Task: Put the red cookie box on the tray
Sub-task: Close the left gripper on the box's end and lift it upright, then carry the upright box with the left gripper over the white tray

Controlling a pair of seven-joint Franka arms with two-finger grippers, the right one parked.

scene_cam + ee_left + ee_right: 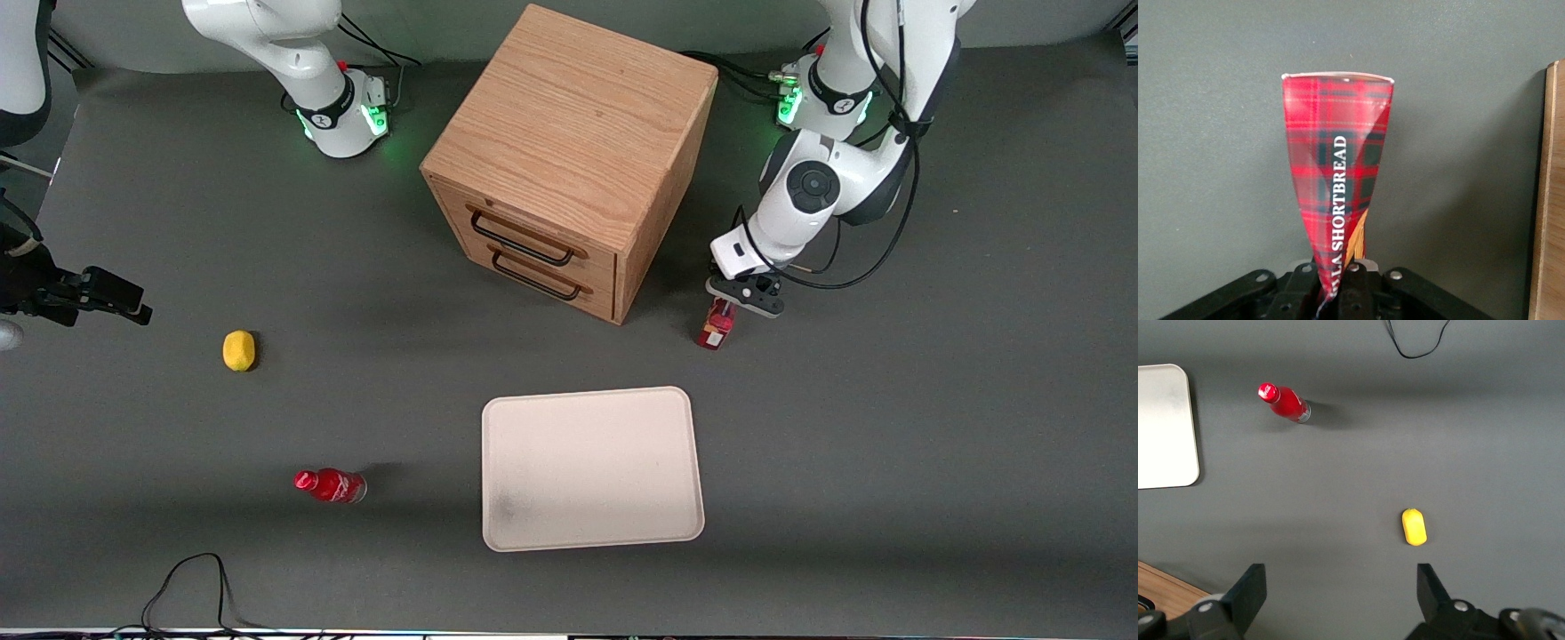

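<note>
Red cookie box (1338,180) is already in our grip: the left arm's gripper (731,300) has its fingers closed on one end of it, and in the wrist view the tartan carton runs straight out away from the fingers, "SHORTBREAD" lettering reading along its length. So the long axis is in line with the gripper's reach, pointing down at the table, and the box hangs end-on rather than flat. From the front camera we only see a short red stub under the gripper, just beside the near corner of the wooden drawer cabinet (569,160), on the working arm's side of it.

What matters for the next bit: the tray (591,467) sits nearer the front camera than the box and a bit toward the parked arm's end, with open table between them. Nothing is on it yet. We reckon the carry is a short diagonal toward the camera, and since the box hangs upright, we'd probably need to tip it or lower it gently so it lies down inside the rim instead of toppling.

The red bottle (330,485) and the lemon (238,350) lie well off toward the parked arm's end, out of the path as far as we can tell.
</note>
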